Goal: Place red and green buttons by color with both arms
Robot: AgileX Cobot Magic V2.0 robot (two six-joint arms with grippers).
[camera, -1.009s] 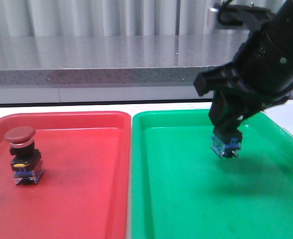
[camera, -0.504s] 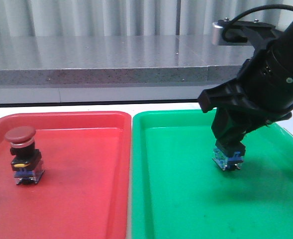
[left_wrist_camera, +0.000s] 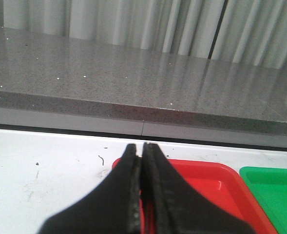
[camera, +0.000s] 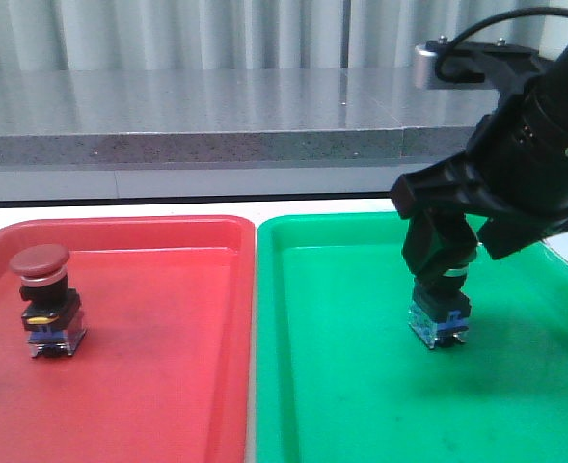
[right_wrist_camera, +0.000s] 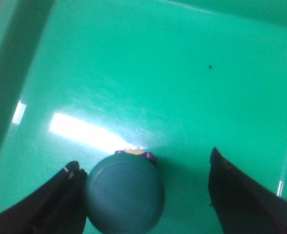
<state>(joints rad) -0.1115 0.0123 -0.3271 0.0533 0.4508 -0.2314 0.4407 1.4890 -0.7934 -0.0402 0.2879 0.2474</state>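
While the front view shows only black-and-blue base blocks and caps from the side, the right wrist view looks straight down on the green button's (right_wrist_camera: pixel 124 192) round cap between the spread fingers (right_wrist_camera: pixel 67 195) of the right hand (right_wrist_camera: pixel 148 195); one finger sits just beside the cap, the other stands clear. From the front, the green button (camera: pixel 440 318) stands upright on the floor of the green tray (camera: pixel 361 386), its cap hidden under the right hand (camera: pixel 441 275). Nearer the left edge, the red button (camera: pixel 45 304) stands upright in the red tray (camera: pixel 168 386). Both trays rest on the white worktop (camera: pixel 120 207). Only the left wrist view shows the left hand (left_wrist_camera: pixel 142 190), fingers pressed together, empty, above the red tray's far corner (left_wrist_camera: pixel 201 178).
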